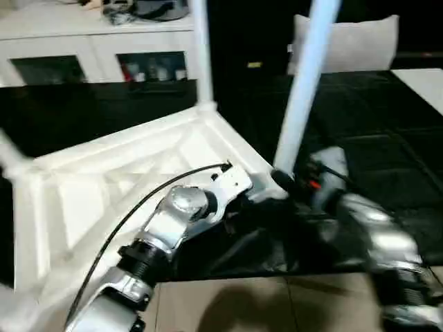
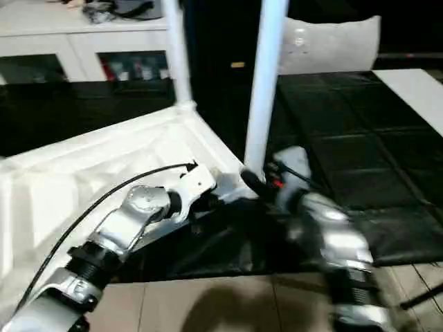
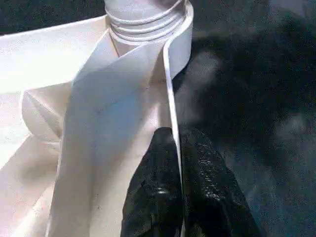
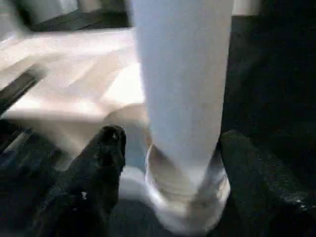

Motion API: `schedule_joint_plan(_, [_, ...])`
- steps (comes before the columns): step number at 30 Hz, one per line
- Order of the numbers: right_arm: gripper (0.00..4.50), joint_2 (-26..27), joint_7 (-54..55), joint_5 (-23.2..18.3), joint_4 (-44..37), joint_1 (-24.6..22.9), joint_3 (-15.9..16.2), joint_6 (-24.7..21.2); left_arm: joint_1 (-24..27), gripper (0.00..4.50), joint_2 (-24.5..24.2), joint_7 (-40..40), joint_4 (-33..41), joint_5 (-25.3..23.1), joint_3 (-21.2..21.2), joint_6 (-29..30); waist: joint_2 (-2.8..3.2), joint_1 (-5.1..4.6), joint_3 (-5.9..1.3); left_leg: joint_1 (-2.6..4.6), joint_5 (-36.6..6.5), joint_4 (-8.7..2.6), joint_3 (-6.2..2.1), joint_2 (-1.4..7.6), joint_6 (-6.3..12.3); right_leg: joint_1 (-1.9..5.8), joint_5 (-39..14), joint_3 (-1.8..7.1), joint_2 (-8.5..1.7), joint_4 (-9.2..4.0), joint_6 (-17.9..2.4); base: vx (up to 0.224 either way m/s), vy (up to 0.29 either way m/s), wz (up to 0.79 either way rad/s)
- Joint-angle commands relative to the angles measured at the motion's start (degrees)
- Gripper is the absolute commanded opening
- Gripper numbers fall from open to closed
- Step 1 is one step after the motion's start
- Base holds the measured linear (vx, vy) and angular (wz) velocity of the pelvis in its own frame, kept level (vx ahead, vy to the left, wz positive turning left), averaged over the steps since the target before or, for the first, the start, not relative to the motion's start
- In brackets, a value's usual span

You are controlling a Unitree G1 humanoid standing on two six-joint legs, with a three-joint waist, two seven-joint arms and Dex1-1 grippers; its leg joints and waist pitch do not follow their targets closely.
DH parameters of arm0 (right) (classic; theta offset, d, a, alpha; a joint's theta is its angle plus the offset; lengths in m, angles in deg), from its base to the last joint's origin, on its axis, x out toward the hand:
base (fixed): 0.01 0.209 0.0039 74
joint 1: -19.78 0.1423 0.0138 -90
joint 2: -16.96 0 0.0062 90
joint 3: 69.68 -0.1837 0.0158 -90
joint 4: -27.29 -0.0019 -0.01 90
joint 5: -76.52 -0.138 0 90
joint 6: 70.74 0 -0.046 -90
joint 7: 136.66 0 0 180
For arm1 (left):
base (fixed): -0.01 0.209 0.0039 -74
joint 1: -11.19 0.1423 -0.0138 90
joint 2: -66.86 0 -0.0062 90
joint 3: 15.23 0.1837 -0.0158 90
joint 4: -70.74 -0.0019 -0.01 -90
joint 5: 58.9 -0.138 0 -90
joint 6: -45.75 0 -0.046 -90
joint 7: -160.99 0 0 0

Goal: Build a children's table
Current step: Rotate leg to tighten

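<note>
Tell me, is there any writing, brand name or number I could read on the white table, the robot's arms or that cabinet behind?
None can be read.
The children's table and its legs are plain white.
The cabinet holds small items behind glass, too blurred to read.
A small yellowish patch on the dark background could be a label; illegible.
A red spot on the right arm is only a mark.

The white table top (image 1: 124, 180) lies upside down on the black-covered work table, ribbed underside facing up. One tapered white leg (image 1: 201, 52) stands upright in the far corner socket. A second leg (image 1: 304, 83) rises at the near right corner, leaning slightly, its ringed base (image 4: 190, 197) seated at the socket there.
</note>
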Motion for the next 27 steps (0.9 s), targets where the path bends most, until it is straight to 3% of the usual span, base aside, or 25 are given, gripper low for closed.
schedule_joint_plan(1, [3.57,-1.67,-6.33,-0.95,-2.42,-0.84,2.00,0.45,-0.56,0.00,-1.67,-3.26,-0.63,-0.52,1.39,-3.23,-1.17,0.39,-3.19,-0.74,-1.66,-3.11,-1.58,3.49,7.70,3.80,-18.95,4.48,-6.23,-4.37,4.98,0.000,0.000,0.00])
schedule_joint_plan(3, [3.69,-6.38,-12.10,-0.72,-2.95,-1.48,3.25,0.63,-0.37,0.00,-5.02,-9.92,-0.66,0.54,2.76,-6.49,-1.21,0.54,-3.25,-0.59,-1.78,-3.10,-1.60,3.58,7.43,3.67,-19.36,4.33,-6.08,-4.47,5.21,0.000,0.000,0.00])
schedule_joint_plan(7, [3.78,-10.27,-17.94,-1.23,-3.51,-1.13,4.79,1.20,-0.88,0.00,-9.11,-17.25,-1.87,0.30,5.16,-12.53,-1.19,1.07,-3.26,-0.54,-1.46,-3.08,-1.76,4.00,7.56,3.46,-18.19,4.51,-6.26,-4.11,4.47,0.000,0.000,0.00])
schedule_joint_plan(10, [3.78,-11.32,-21.42,-1.32,-2.51,-0.06,5.69,3.74,-1.78,0.00,-11.01,-22.14,-3.30,0.64,6.37,-16.47,-1.21,1.67,-3.23,-0.38,-1.91,-3.10,-1.43,3.67,7.07,3.35,-19.89,4.41,-6.13,-4.31,4.67,0.000,0.000,0.00])
schedule_joint_plan(12, [3.78,-11.51,-23.29,-1.53,-2.15,0.38,6.31,4.21,-2.02,0.00,-11.64,-24.50,-3.40,1.15,6.77,-17.88,-1.09,1.93,-3.28,-0.23,-1.77,-3.20,-1.56,4.08,6.94,3.28,-19.71,4.52,-6.25,-4.17,4.32,0.000,0.000,0.00])
schedule_joint_plan(14, [3.45,-11.88,-27.54,-2.39,-1.85,1.10,7.80,4.22,-2.62,0.00,-12.54,-28.33,-3.64,1.69,7.57,-19.65,-1.06,2.46,-3.54,-0.24,-0.57,-3.11,-1.81,4.76,7.46,3.32,-16.06,4.81,-6.61,-3.36,2.39,0.000,0.000,0.00])
schedule_joint_plan(17, [3.27,-12.06,-31.69,-4.19,-2.27,1.72,9.40,2.35,-3.35,0.00,-13.36,-31.53,-4.02,2.15,8.73,-21.61,-1.16,3.15,-3.62,-0.24,0.57,-3.05,-1.75,4.91,7.82,3.30,-14.12,5.08,-6.87,-2.91,0.87,0.000,0.000,0.00])
schedule_joint_plan(22, [2.90,-11.44,-36.00,-4.17,-0.78,2.76,11.67,2.43,-4.07,0.00,-13.58,-35.37,-4.41,2.75,9.28,-23.48,-1.34,3.49,-3.44,-0.21,-0.71,-3.18,-1.50,4.57,6.67,3.37,-17.68,4.92,-6.81,-3.47,1.81,0.000,0.000,0.00])
schedule_joint_plan(27, [2.44,-11.13,-37.57,-3.93,0.82,3.53,12.92,2.64,-4.21,0.00,-13.41,-36.09,-4.41,2.99,9.35,-23.63,-1.34,3.64,-3.50,-0.22,-0.37,-3.16,-1.59,4.72,6.23,3.35,-17.52,4.94,-6.76,-3.34,2.08,0.000,0.000,0.00])
